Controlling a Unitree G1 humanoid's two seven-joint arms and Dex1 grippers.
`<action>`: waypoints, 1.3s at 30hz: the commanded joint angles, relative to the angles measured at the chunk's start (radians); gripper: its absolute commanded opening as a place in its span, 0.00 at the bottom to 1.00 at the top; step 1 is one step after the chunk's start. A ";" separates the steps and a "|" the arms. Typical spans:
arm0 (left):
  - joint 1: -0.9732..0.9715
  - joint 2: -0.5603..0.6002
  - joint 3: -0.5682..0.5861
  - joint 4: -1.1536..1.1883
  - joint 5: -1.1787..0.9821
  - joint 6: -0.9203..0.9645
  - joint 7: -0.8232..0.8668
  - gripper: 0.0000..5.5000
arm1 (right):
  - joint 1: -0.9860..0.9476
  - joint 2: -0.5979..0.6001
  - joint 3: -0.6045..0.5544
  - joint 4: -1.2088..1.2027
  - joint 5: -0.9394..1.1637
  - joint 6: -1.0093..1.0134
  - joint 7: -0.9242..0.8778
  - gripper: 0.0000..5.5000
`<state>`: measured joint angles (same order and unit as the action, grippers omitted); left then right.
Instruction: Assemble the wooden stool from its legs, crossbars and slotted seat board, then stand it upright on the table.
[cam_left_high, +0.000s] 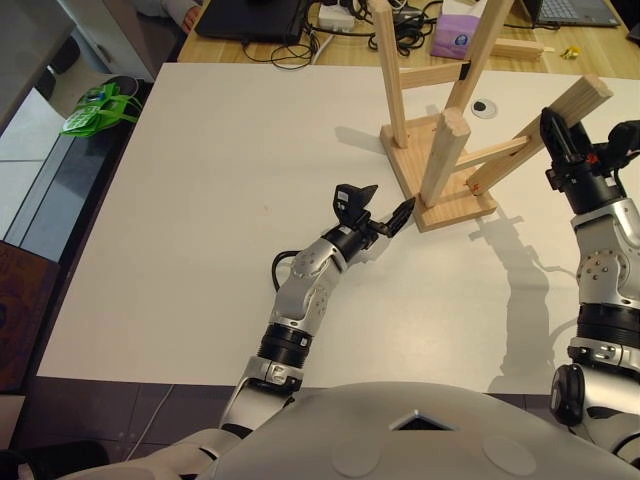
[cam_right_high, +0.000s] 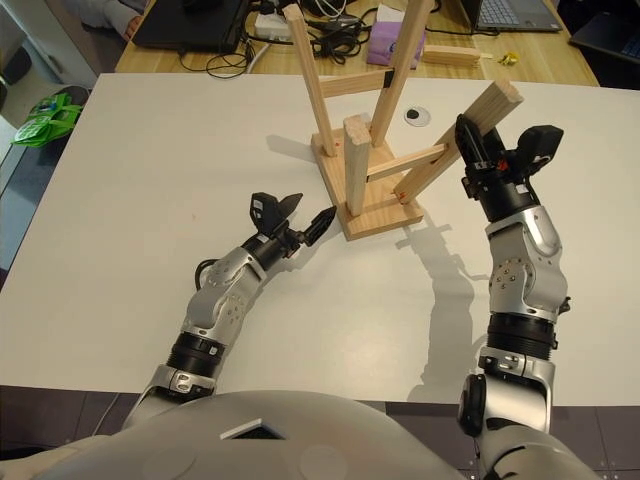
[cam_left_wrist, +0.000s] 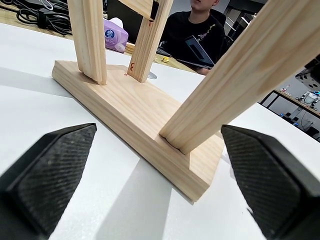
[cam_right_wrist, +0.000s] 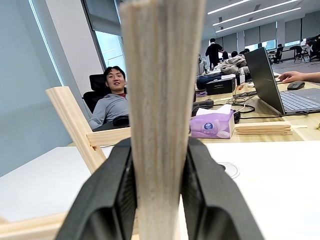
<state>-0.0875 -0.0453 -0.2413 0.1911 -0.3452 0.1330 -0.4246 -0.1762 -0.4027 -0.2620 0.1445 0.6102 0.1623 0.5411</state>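
The wooden stool rests upside down on the white table, its seat board (cam_left_high: 470, 207) flat and its legs pointing up. One leg (cam_left_high: 580, 100) leans out to the right, joined to a nearer upright leg (cam_left_high: 445, 155) by a crossbar (cam_left_high: 500, 152). My right gripper (cam_left_high: 556, 135) is shut on this leaning leg (cam_right_wrist: 162, 100), whose sides are squeezed by the black fingers (cam_right_wrist: 110, 200). My left gripper (cam_left_high: 387, 206) lies low on the table, open, just short of the board's front left corner. Its pads (cam_left_wrist: 50, 165) frame the board (cam_left_wrist: 140, 115) without touching.
Behind the white table stands a wooden desk with a laptop, cables, a purple tissue pack (cam_left_high: 455, 38) and a loose wooden piece (cam_left_high: 515, 48). A round grommet (cam_left_high: 484, 107) sits behind the stool. A green object (cam_left_high: 100, 108) lies off the left edge.
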 joint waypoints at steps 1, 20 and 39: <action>0.002 -0.068 -0.020 -0.039 -0.002 0.005 0.008 0.84 | 0.065 0.006 0.036 0.058 -0.045 0.092 -0.003 0.18; -0.132 0.005 -0.102 -0.238 0.099 0.076 -0.013 0.84 | 0.060 0.019 0.045 0.066 -0.051 0.078 0.007 0.18; -0.131 -0.033 -0.083 -0.165 0.099 0.030 0.011 0.43 | 0.065 0.025 0.051 0.067 -0.054 0.074 0.014 0.18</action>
<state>-0.2076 -0.0429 -0.3374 0.0137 -0.2478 0.1692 -0.4276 -0.1794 -0.3993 -0.2576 0.1480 0.6076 0.1604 0.5560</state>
